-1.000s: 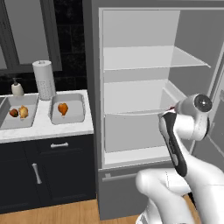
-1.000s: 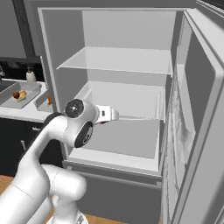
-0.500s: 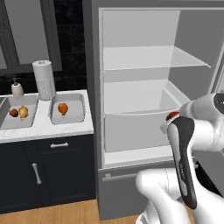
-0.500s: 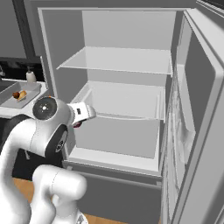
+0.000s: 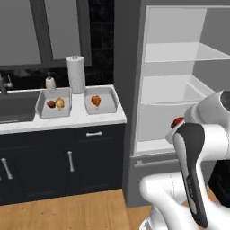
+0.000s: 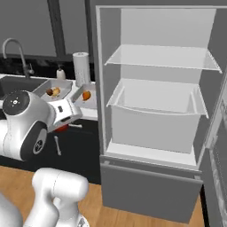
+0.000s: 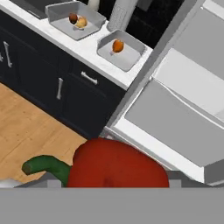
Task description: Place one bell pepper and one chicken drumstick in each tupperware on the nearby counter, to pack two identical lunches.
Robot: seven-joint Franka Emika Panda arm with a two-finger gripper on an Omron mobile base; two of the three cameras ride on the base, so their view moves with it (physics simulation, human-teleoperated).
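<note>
I see the worktop (image 5: 67, 120), white over black cabinets, carrying two tupperware trays side by side. The left tray (image 5: 54, 102) holds a drumstick and a dark reddish-brown pepper; the right tray (image 5: 100, 99) holds one drumstick. A paper towel roll (image 5: 76, 74) and soap bottle (image 5: 50, 82) stand behind them.

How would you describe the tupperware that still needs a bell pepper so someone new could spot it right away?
On the white counter left of the open fridge, two grey tupperwares sit in front of a paper towel roll. It is the one nearer the fridge, holding a single orange-brown drumstick, while its neighbour holds two items.
</note>
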